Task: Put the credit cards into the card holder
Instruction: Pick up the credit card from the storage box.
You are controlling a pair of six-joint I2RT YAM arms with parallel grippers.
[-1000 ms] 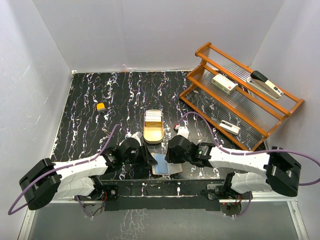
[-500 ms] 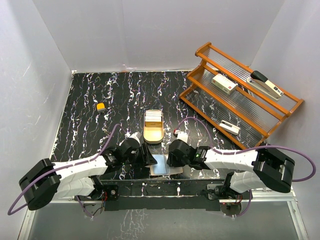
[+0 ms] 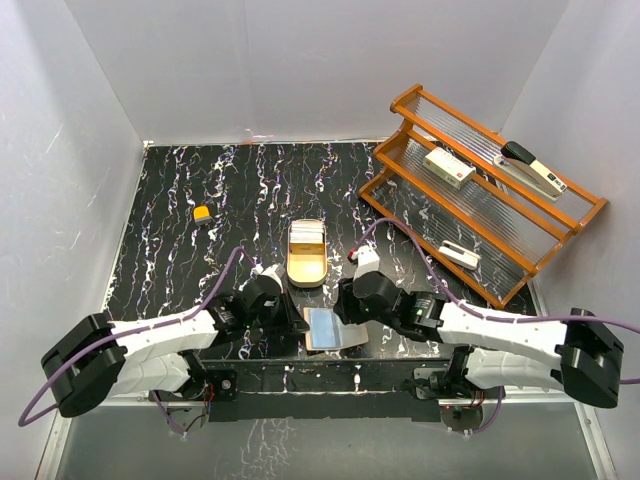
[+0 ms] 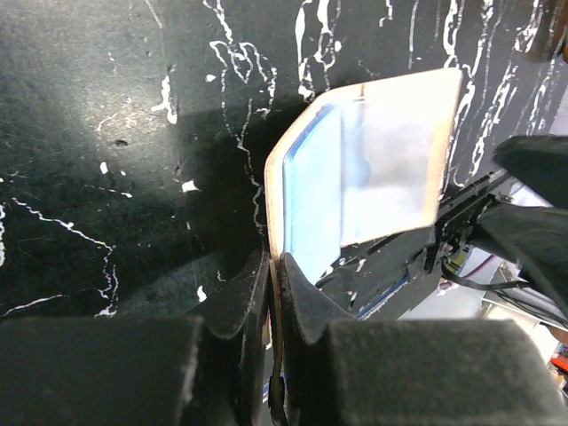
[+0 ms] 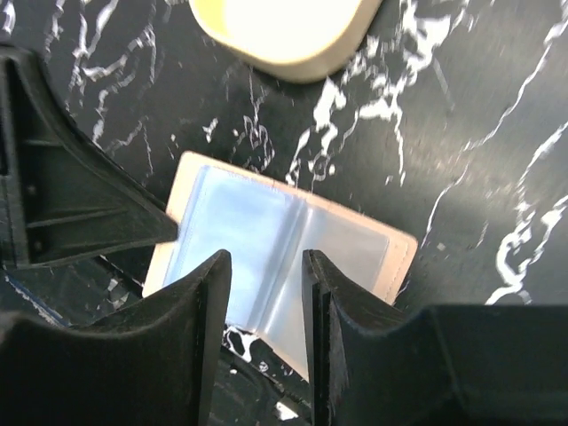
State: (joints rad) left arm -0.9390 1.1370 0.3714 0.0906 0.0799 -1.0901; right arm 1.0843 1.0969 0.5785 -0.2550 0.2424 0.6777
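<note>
Directly beneath the right claw [image 5: 264, 263] (parted) lies the card holder [image 5: 348, 248].

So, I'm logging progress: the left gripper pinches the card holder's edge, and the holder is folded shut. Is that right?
Not quite. The left gripper does pinch the edge of the card holder, but the holder is open, not folded shut, with its clear inner pockets facing up. The right wrist view shows it.
</note>
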